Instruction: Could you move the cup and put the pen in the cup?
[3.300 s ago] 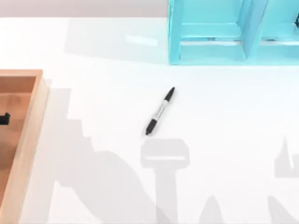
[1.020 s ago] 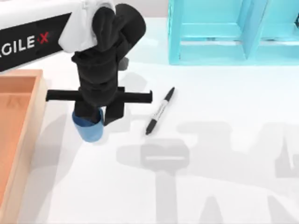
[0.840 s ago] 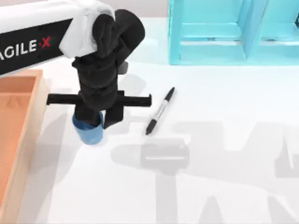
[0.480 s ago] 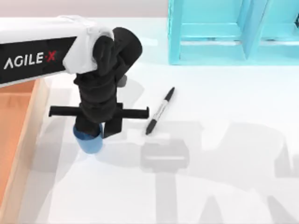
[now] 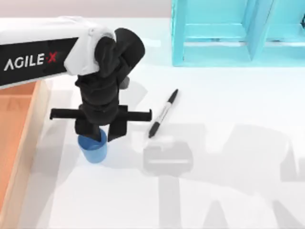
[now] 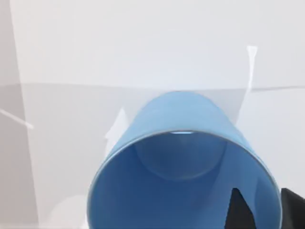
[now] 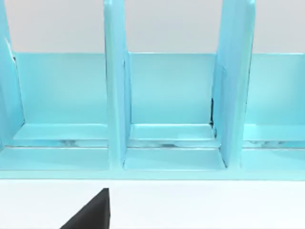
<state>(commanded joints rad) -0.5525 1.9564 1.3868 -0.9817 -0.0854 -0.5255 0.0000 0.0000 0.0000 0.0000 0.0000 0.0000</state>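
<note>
Left of centre on the white counter, left tool clamped on rim of blue cup, one finger inside the wall. Cup upright, between wooden tray and marker pen. Pen flat, diagonal, below turquoise shelf unit

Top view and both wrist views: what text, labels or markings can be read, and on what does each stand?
"AGILE X", white letters with a red X, on the black panel of the left arm in the top view.
Small dark print on the barrel of the pen: too small to read.
The cup and the turquoise shelf unit: no text.
</note>
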